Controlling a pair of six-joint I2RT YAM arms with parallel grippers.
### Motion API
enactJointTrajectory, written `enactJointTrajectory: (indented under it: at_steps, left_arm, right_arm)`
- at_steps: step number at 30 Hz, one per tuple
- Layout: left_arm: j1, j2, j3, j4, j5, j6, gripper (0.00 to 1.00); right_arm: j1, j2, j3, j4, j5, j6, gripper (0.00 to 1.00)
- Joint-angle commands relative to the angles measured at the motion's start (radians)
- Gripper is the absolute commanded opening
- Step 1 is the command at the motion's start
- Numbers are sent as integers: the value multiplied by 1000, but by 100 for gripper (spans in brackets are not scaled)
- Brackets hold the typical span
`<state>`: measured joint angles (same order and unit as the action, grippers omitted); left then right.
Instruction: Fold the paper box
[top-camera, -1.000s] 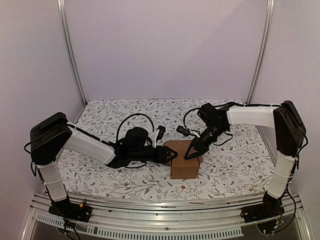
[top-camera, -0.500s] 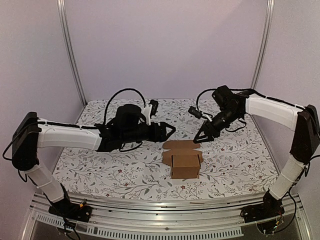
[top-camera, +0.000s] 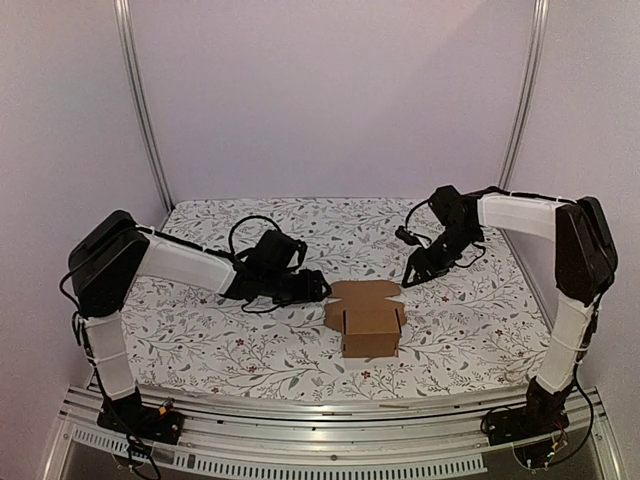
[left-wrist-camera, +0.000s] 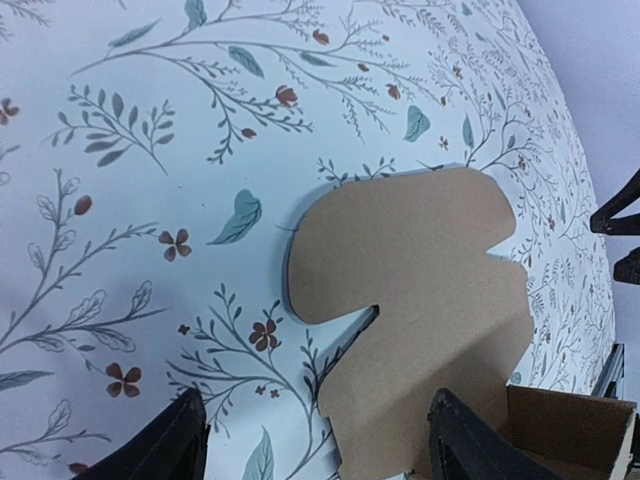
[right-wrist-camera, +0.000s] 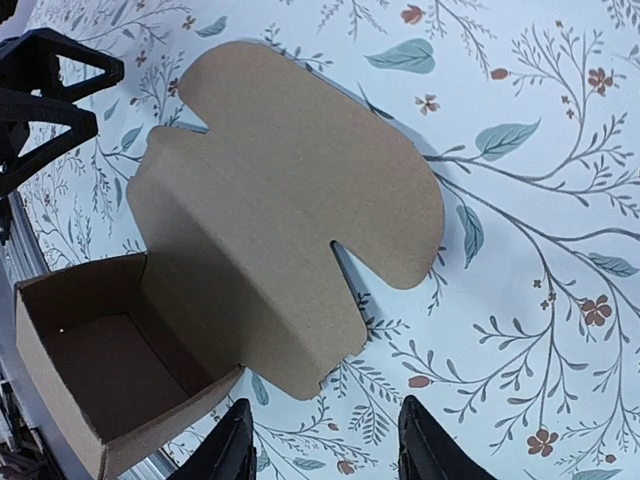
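The paper box (top-camera: 370, 335) sits open-topped on the table (top-camera: 200, 340) between the two hands, its rounded lid flap lying flat. The left hand (top-camera: 322, 290), spread wide and empty, hovers just beside the flap's left edge. The right hand (top-camera: 408, 281), also parted and empty, hangs near its right corner, with floral table stretching behind both.

The paper box (top-camera: 369, 330) is matt brown cardboard, faintly fibrous. The table cover (top-camera: 200, 340) looks like smooth printed cloth. The arm casings (top-camera: 185, 268) are smooth white plastic, and the near rail (top-camera: 300, 440) is brushed metal.
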<state>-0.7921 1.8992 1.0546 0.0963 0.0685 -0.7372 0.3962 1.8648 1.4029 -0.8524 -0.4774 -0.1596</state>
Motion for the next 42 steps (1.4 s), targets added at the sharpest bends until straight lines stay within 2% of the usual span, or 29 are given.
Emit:
enactJointTrajectory:
  at_steps: [1, 5, 11, 18, 29, 34, 40, 42]
  left_arm:
    - [24, 98, 89, -10, 66, -62, 75]
    - [50, 153, 124, 9, 108, -80, 74]
    - [60, 202, 147, 21, 161, -87, 70]
    - [60, 248, 133, 82, 200, -110, 56]
    - [59, 288, 99, 172, 230, -145, 49]
    - [59, 281, 65, 239, 231, -156, 48]
    - [56, 280, 27, 328, 231, -171, 48]
    - [56, 278, 21, 349, 231, -175, 48]
  right_arm:
    - [-28, 114, 83, -2, 40, 80, 47]
    - [-37, 222, 166, -22, 51, 94, 48]
    - [-65, 359, 254, -43, -73, 130, 50]
    - [-65, 494, 334, -108, -262, 112, 48]
    - [-65, 512, 335, -185, -368, 27, 44]
    - [-65, 524, 335, -184, -414, 34, 34]
    - [-65, 529, 336, -170, -460, 58, 17]
    - [-64, 525, 336, -168, -468, 62, 9]
